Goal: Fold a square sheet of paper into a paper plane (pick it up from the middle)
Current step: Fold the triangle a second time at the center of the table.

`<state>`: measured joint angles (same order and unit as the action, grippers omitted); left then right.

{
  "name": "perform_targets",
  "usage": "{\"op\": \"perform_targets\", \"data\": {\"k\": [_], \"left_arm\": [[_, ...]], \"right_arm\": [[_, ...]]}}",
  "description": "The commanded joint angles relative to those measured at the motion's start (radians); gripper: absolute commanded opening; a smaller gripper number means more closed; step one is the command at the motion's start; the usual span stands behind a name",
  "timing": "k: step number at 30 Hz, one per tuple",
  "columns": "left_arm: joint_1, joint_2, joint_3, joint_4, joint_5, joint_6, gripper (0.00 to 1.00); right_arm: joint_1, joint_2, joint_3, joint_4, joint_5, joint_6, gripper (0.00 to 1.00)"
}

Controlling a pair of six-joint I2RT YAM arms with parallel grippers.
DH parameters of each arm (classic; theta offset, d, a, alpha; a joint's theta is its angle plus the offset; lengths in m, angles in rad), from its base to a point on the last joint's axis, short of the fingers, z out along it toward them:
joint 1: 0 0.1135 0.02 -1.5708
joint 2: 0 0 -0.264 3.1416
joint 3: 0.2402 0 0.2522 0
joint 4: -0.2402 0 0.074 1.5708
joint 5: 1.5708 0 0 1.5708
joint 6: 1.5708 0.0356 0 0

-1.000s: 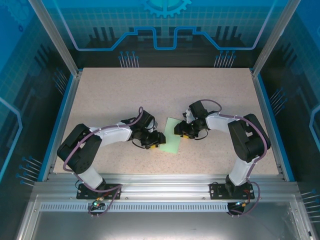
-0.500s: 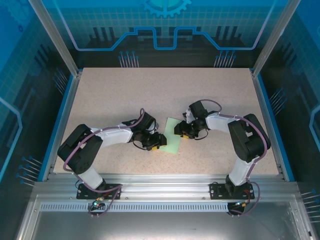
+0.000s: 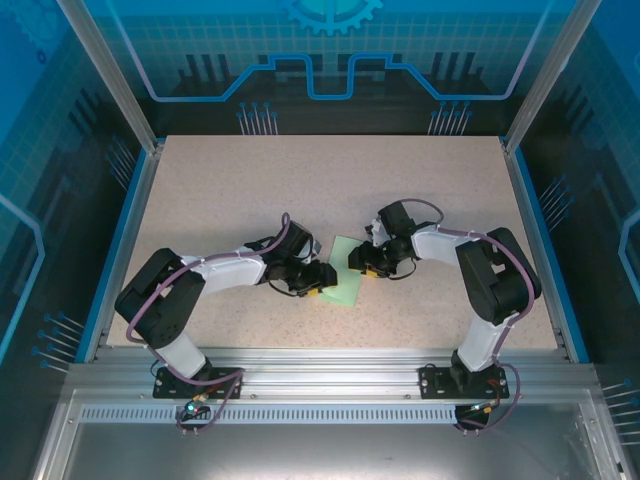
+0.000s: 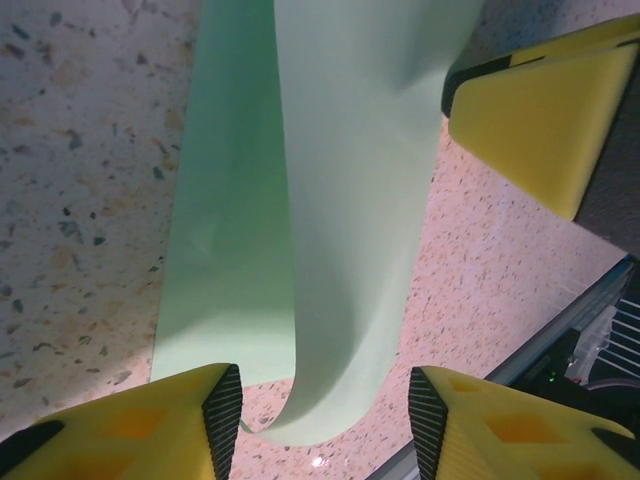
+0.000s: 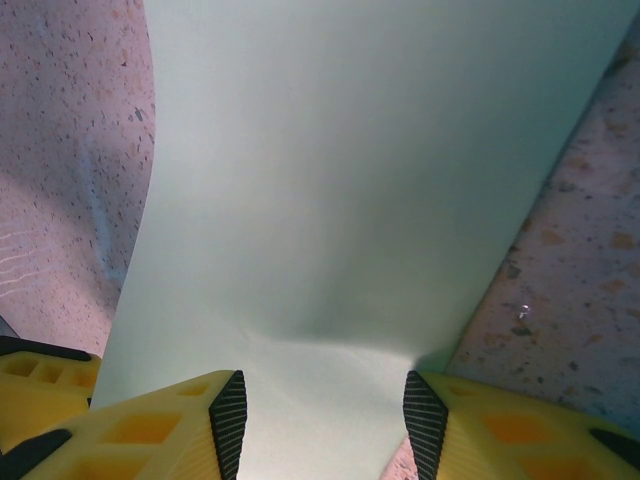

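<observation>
The square sheet of paper (image 3: 345,290) is pale mint green and lies on the speckled table between my two grippers. In the left wrist view the sheet (image 4: 330,200) has one layer flat on the table. A second layer curls up over it, its loose edge rising between my fingers. My left gripper (image 4: 325,400) is open around that curl, at the sheet's left edge (image 3: 315,282). My right gripper (image 5: 325,410) is open too and straddles the sheet (image 5: 350,180) from the right side (image 3: 362,262). The paper plane is out of view.
The table (image 3: 300,190) has blue rails along its left and right sides and an aluminium frame along the near edge. One yellow finger of the right gripper (image 4: 540,110) shows close ahead in the left wrist view.
My left gripper has shifted slightly to the right, further onto the sheet's left edge. The right arm has stayed where it was.
</observation>
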<state>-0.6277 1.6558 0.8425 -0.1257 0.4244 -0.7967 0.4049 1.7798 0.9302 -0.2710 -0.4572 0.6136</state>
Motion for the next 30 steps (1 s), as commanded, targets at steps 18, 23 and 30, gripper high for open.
{"op": "perform_targets", "data": {"k": [18, 23, 30], "left_arm": [[0.059, 0.074, 0.025, 0.155, 0.092, -0.052, 0.61], [0.061, 0.087, 0.03, 0.166, 0.104, -0.055, 0.59], [0.068, 0.089, 0.037, 0.169, 0.103, -0.07, 0.39]], "right_arm": [[-0.007, -0.004, -0.002, -0.04, -0.013, -0.006, 0.5], [-0.006, -0.006, 0.004, -0.041, -0.018, -0.005, 0.5], [-0.006, -0.082, -0.003, -0.026, -0.019, -0.002, 0.53]]}}
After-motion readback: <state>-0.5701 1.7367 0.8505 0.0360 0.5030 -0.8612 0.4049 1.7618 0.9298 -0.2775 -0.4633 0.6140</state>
